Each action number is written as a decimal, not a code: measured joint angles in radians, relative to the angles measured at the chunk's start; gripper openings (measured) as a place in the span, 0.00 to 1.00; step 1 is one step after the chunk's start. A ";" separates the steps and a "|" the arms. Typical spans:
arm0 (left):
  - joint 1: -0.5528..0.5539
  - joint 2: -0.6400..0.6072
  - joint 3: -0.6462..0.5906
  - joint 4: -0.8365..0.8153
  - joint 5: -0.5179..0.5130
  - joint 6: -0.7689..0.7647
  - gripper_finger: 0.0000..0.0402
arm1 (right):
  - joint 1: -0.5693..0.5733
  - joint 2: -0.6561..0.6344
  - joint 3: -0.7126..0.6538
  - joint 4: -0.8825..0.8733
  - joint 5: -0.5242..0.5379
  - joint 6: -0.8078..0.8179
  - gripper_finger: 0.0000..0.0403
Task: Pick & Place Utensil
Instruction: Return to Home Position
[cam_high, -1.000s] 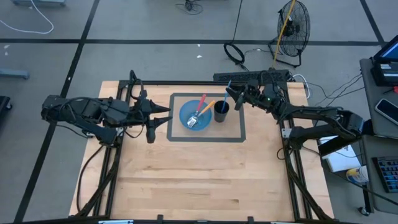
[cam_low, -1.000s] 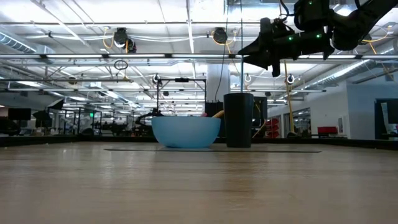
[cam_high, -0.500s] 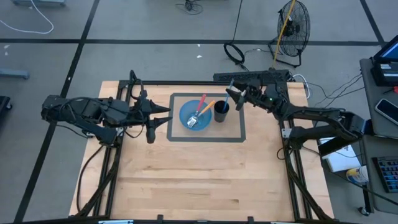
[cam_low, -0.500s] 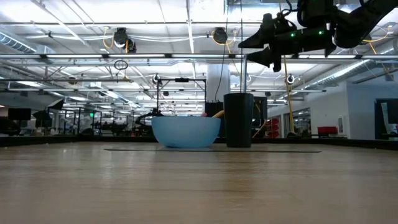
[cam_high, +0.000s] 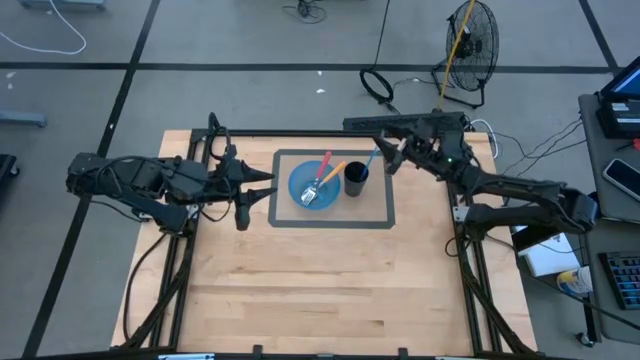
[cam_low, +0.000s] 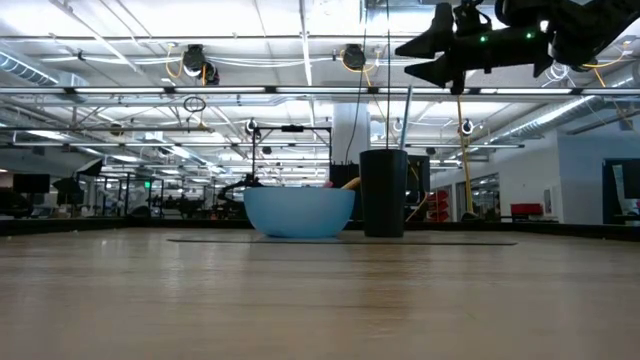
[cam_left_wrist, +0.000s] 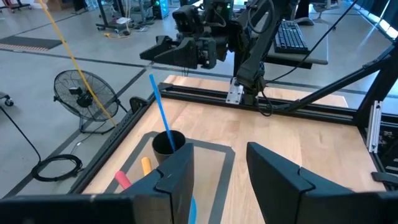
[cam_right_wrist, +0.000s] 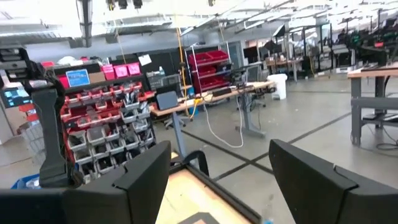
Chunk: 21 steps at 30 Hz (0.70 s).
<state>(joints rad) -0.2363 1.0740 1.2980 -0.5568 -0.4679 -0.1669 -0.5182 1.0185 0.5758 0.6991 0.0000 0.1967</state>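
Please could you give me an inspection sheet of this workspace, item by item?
Surface: wooden table with a grey-edged mat.
Job's things: blue bowl on the mat holds a pink fork and an orange utensil; black cup to its right holds the leaning blue straw.
Clutter: nothing seen.
Grippers: left gripper open, at the mat's left edge; right gripper open, high above the cup.
Cables: black coil on the floor behind the table.
Surroundings: standing fan, workshop room.

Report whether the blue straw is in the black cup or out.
In: the thin blue plastic straw leans inside the tall black cup, upper end sticking out above the rim.
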 joint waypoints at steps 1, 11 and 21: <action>0.000 0.000 0.000 0.000 0.000 0.000 0.38 | 0.000 -0.006 0.000 0.000 0.000 0.000 0.66; 0.000 0.000 0.000 0.000 0.000 0.002 0.38 | 0.011 -0.056 0.079 -0.072 -0.001 -0.050 0.66; 0.000 0.000 0.000 0.001 -0.077 -0.039 0.38 | 0.022 -0.061 0.285 -0.336 -0.138 -0.102 0.66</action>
<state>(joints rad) -0.2363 1.0740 1.2980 -0.5554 -0.5450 -0.2061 -0.4961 0.9580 0.8609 0.3626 -0.1379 0.0946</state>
